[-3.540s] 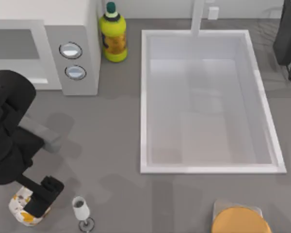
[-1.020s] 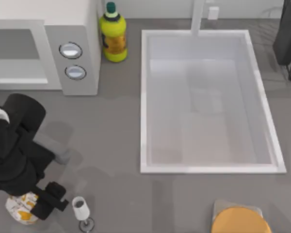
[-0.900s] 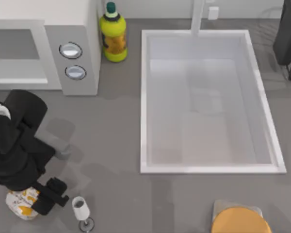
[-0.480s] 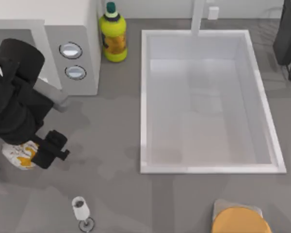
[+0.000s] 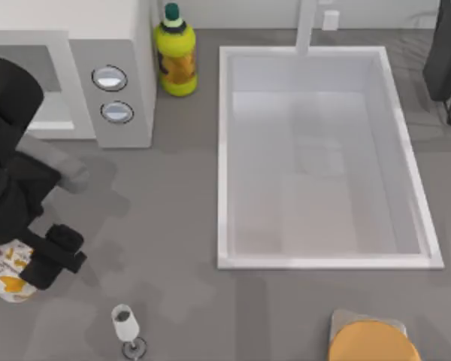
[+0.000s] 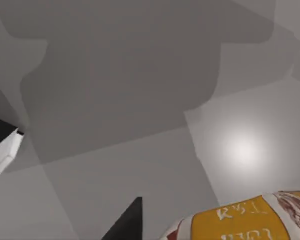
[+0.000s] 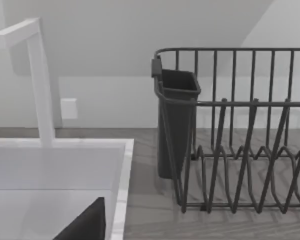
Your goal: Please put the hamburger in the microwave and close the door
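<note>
Top view, transport step: the left gripper (image 5: 31, 272), at the near left edge of the table, is clenched on the hamburger (image 5: 6, 272), whose white-and-orange wrapper shows beside the black fingers; the left wrist view shows the same wrapper (image 6: 250, 220) against one dark fingertip (image 6: 127, 222), the grey table surface lying beyond (a hint that the load is off the surface, though contact cannot be ruled out); the microwave (image 5: 113, 90) stands at the far left, its cavity (image 5: 49, 83) open and partly hidden by the arm; the door is not identifiable here; the wine glass (image 5: 125, 325) stands near the gripper, to its right. Judged next move: carry the hamburger farther, into the cavity, release, then swing the door shut. The right arm is parked at far right, facing the dish rack (image 7: 240, 135); whether its pincer is open cannot be told.
</note>
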Controlling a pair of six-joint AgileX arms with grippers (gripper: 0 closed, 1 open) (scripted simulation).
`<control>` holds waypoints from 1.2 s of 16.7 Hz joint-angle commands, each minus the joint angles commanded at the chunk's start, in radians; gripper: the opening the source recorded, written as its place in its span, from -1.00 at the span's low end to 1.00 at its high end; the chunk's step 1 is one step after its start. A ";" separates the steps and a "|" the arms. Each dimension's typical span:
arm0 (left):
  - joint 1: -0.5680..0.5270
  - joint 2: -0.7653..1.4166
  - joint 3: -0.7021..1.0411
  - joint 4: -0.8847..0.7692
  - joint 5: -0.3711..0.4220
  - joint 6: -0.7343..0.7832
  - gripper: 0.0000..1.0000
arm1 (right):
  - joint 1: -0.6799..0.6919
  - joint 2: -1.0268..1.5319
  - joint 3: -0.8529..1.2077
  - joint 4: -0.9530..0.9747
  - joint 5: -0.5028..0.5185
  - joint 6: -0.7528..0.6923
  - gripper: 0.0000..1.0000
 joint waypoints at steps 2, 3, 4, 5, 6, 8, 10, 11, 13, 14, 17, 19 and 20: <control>-0.009 -0.010 -0.013 -0.028 0.025 0.004 -1.00 | 0.000 0.000 0.000 0.000 0.000 0.000 1.00; -0.009 -0.010 -0.013 -0.028 0.025 0.004 -1.00 | 0.000 0.000 0.000 0.000 0.000 0.000 1.00; -0.009 -0.010 -0.013 -0.028 0.025 0.004 -1.00 | 0.000 0.000 0.000 0.000 0.000 0.000 1.00; -0.009 -0.010 -0.013 -0.028 0.025 0.004 -1.00 | 0.000 0.000 0.000 0.000 0.000 0.000 1.00; -0.006 -0.006 -0.011 -0.026 0.023 0.006 -1.00 | 0.000 0.000 0.000 0.000 0.000 0.000 1.00; -0.002 -0.001 -0.008 -0.018 0.023 0.006 -1.00 | 0.000 0.000 0.000 0.000 0.000 0.000 1.00; 0.017 0.022 0.002 0.027 0.021 0.005 -1.00 | 0.000 0.000 0.000 0.000 0.000 0.000 1.00; 0.033 0.038 0.008 0.068 0.020 0.004 -1.00 | 0.000 0.000 0.000 0.000 0.000 0.000 1.00; 0.075 0.072 0.014 0.172 0.017 -0.002 -1.00 | 0.000 0.000 0.000 0.000 0.000 0.000 1.00; 0.101 0.088 0.016 0.239 0.016 -0.005 -1.00 | 0.000 0.000 0.000 0.000 0.000 0.000 1.00; 0.182 0.140 0.019 0.478 0.017 -0.016 -1.00 | 0.000 0.000 0.000 0.000 0.000 0.000 1.00; 0.232 0.178 0.016 0.650 0.021 -0.022 -1.00 | 0.000 0.000 0.000 0.000 0.000 0.000 1.00; 0.255 0.197 0.013 0.728 0.025 -0.025 -1.00 | 0.000 0.000 0.000 0.000 0.000 0.000 1.00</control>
